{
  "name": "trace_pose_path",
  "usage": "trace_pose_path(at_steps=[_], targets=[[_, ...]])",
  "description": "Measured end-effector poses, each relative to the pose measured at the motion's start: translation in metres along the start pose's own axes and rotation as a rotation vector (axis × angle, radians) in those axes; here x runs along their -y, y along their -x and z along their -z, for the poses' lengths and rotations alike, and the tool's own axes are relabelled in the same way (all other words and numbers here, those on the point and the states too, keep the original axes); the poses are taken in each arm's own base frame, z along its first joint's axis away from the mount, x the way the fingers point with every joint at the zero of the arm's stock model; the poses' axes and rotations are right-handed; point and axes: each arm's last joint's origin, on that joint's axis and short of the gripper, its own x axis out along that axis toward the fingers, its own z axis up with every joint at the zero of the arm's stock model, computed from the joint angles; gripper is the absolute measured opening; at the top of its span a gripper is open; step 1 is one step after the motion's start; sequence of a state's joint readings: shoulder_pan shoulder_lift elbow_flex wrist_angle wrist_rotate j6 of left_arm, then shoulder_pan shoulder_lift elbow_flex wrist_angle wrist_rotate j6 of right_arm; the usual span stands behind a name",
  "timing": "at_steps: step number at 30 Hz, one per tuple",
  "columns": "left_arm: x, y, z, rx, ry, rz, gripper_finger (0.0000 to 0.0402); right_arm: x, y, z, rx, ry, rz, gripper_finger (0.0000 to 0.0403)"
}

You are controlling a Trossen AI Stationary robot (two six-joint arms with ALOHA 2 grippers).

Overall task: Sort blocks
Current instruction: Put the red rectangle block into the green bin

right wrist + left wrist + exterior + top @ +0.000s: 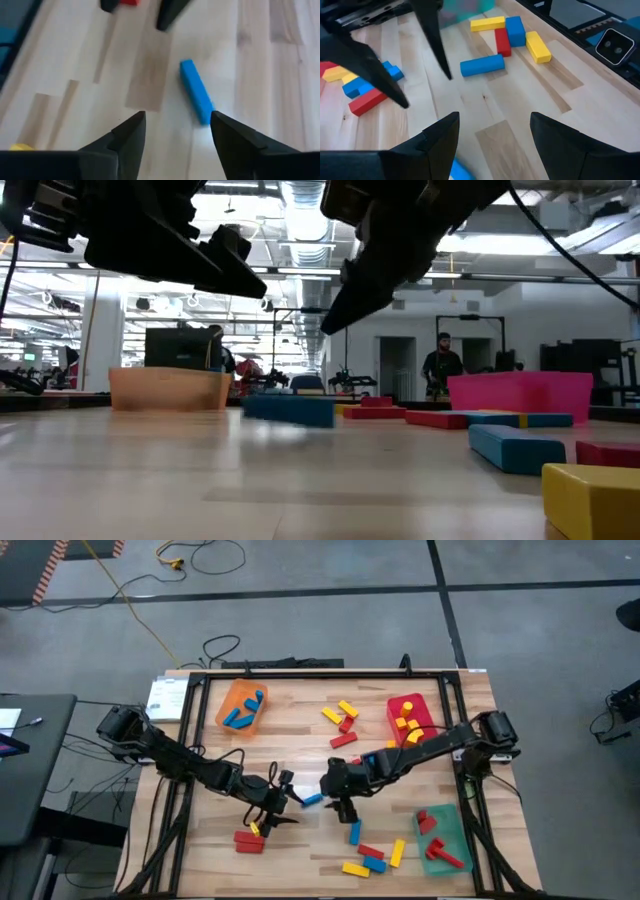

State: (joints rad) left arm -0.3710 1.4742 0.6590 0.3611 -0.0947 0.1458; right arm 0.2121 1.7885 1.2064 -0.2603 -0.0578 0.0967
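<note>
The right gripper [343,808] hovers over the middle of the table [300,720] with its fingers [125,137] spread and empty, and a single blue block [196,97] lies flat on the wood just ahead of them, between this gripper and the left gripper [283,802], whose fingers [442,137] are likewise spread and hold nothing. Farther out, more blocks lie loose: a small cluster [248,837] near the left gripper, a group [372,855] at the table's front edge, another [342,723] toward the back, and some already in the orange tray [241,708], red tray [410,720] and green tray [440,837].
</note>
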Motion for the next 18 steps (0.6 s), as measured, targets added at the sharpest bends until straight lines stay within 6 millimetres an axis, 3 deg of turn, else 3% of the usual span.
trace_pose_path(at_steps=[11,18], targets=[[0.0,0.0,0.007,-0.077,-0.005,-0.01,0.024,0.027,0.008,0.031,-0.316,-0.218,0.186,0.0229],[0.008,0.002,0.019,-0.196,0.126,0.12,0.024,0.014,0.013,0.044,-0.459,-0.218,0.196,0.0228]])
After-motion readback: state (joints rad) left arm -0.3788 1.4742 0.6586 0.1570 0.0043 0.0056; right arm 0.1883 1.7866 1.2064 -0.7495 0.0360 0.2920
